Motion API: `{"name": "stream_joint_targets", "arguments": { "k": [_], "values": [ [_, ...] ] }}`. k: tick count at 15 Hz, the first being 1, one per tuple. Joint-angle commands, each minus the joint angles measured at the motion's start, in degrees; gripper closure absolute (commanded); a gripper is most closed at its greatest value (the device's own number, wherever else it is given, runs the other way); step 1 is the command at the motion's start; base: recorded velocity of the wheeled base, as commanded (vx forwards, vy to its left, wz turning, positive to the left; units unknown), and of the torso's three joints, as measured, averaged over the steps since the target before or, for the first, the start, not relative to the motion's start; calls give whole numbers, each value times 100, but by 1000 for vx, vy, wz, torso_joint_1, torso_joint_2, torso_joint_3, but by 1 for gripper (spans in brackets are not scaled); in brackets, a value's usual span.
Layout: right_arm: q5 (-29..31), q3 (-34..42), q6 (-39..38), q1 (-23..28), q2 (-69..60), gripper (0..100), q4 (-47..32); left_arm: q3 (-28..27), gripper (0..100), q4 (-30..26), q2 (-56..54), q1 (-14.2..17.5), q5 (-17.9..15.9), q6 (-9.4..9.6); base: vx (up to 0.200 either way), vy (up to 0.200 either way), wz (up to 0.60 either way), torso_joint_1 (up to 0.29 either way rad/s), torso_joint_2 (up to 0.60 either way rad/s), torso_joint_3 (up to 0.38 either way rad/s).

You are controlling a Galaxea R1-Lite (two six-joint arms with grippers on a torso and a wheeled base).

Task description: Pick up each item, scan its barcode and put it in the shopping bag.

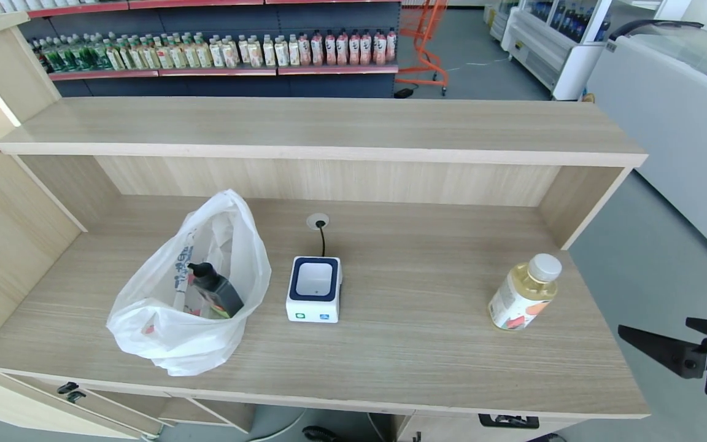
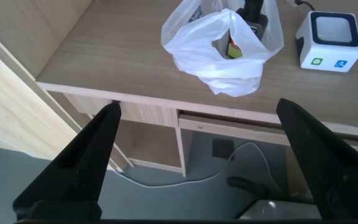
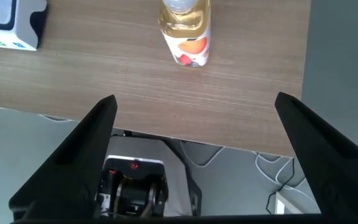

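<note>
Left claw (image 2: 194, 165) spread — empty, right claw (image 3: 194, 162) likewise, bottle (image 1: 524, 293) upright, scanner (image 1: 313, 288) beside shopping bag (image 1: 157, 325).

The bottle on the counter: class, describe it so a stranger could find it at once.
On the wooden counter, go right of the white scanner. The bottle stands alone there: pale yellow drink, white cap, unlike the dark pump bottle in the plastic bag.

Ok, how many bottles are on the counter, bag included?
2. A pale drink bottle stands right of the scanner; a dark pump bottle sits inside the shopping bag, which may hide more.
</note>
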State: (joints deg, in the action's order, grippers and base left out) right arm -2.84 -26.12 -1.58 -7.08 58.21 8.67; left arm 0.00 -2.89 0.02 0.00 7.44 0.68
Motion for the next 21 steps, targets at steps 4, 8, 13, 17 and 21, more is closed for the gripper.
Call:
{"name": "stream_joint_targets", "arguments": {
  "k": [4,8,13,17,21],
  "values": [
    [469,125,-9,225,665,0,56,0,0,-1,6,0,3,2,0,0,0,0,0,0],
    [161,283,-17,181,2010,0,1445,0,0,-1,-2,0,3,2,0,0,0,0,0,0],
    [-305,468,18,14,3311,0,3141,0,0,-1,-2,0,3,2,0,0,0,0,0,0],
    [-419,415,27,-259,4190,0,4292,0,0,-1,6,0,3,2,0,0,0,0,0,0],
    [-393,345,35,-461,4902,0,5250,0,0,-1,6,0,3,2,0,0,0,0,0,0]
  ]
}}
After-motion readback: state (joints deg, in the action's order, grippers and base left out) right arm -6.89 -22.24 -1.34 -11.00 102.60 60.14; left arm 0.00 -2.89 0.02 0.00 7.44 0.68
